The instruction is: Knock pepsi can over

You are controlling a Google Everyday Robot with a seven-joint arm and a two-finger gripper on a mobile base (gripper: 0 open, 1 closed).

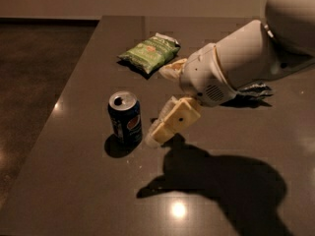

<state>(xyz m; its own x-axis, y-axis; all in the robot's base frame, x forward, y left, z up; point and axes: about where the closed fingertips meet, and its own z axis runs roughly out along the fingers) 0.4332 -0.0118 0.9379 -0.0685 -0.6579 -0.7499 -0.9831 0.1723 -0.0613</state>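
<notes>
- pepsi can [125, 118]: upright, dark blue, silver top, logo facing front-right; stands left of middle on the surface [74, 191].
- hand [156, 133]: low, just right of the can; contact unclear, apart or together: cannot tell.
- green snack bag [150, 53]: behind the can, well apart.
- Surface's left edge is near the can; bare room in front.

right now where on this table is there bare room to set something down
Bare table lies along the near edge in front of the pepsi can, and in the strip between the can and the table's side edge. Crowded: the middle, where the gripper hangs close beside the can, with the green snack bag behind.
</notes>
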